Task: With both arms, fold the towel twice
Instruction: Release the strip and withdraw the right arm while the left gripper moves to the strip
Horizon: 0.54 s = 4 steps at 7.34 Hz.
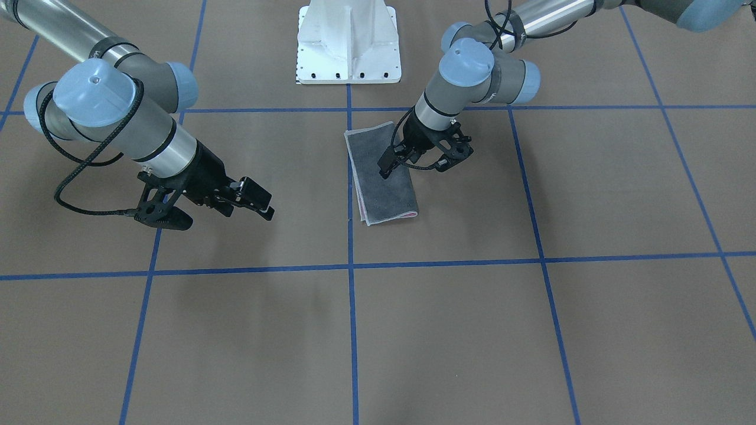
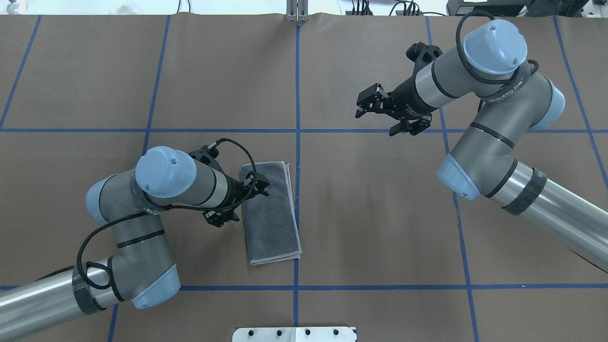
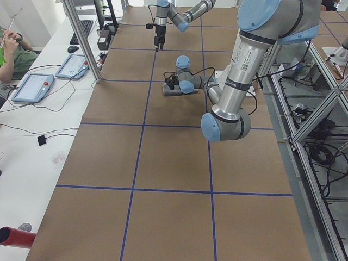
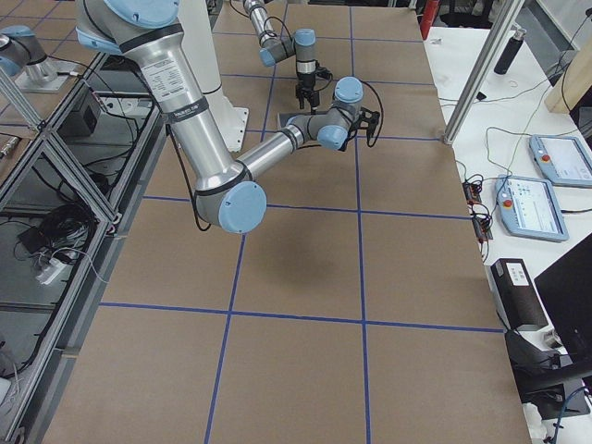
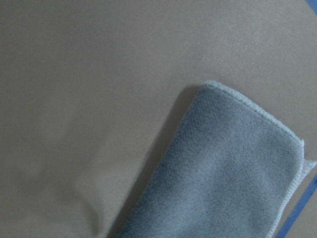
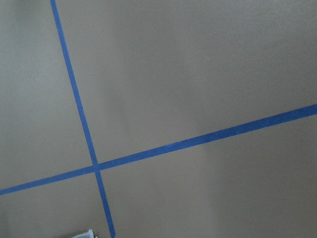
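Note:
The towel (image 1: 384,183) lies flat on the brown table, folded into a narrow rectangle with the dark grey face up and a pink edge showing at one end. It also shows in the overhead view (image 2: 273,223) and the left wrist view (image 5: 228,168). My left gripper (image 2: 265,187) hovers over the towel's far left part; its jaws look open and hold nothing. It also shows in the front view (image 1: 387,168). My right gripper (image 2: 361,106) is open and empty, well off to the right of the towel and above the table; it also shows in the front view (image 1: 266,203).
The white pedestal base (image 1: 348,41) stands at the robot's side of the table. Blue tape lines (image 2: 297,95) cross the brown surface. A side desk with tablets (image 3: 32,87) and an operator (image 3: 8,49) runs along the table's far edge.

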### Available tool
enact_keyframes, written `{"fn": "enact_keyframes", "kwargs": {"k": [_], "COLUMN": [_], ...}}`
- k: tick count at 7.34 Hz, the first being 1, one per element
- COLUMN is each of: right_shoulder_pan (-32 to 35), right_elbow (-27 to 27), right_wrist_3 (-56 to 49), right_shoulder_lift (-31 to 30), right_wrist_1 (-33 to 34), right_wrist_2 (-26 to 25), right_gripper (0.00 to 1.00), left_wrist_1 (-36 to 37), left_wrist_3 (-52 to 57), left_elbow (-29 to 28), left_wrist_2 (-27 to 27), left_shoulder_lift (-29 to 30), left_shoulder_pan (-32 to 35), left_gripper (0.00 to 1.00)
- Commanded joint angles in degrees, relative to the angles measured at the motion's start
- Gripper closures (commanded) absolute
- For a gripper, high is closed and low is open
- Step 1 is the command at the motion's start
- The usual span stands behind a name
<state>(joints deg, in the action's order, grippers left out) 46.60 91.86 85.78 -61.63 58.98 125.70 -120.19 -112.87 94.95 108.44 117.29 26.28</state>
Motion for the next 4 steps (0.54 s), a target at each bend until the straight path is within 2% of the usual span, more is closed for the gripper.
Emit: {"fn": "enact_keyframes", "kwargs": {"k": [1,3,4], "right_shoulder_pan": [-0.01,0.07,0.07], "right_elbow": [0.08,0.34,0.43], "right_wrist_3": [0.00,0.26,0.44], "right_shoulder_lift": [-0.07,-0.16,-0.25], "right_wrist_1": [0.00,-0.09,-0.09], "right_wrist_2": [0.07,0.07,0.07], "right_gripper": [0.00,0.00,0.00], "left_wrist_1": [3.10,9.94,11.81], "left_wrist_3": [-0.24,-0.95,-1.47], "left_elbow": [4.08,10.40,11.56], "left_wrist_2": [-2.51,-5.15,-7.78], "left_shoulder_lift": [-1.80,-1.98,-1.90], "left_shoulder_pan": [-3.50,-8.24,-10.96], "left_gripper": [0.00,0.00,0.00]}}
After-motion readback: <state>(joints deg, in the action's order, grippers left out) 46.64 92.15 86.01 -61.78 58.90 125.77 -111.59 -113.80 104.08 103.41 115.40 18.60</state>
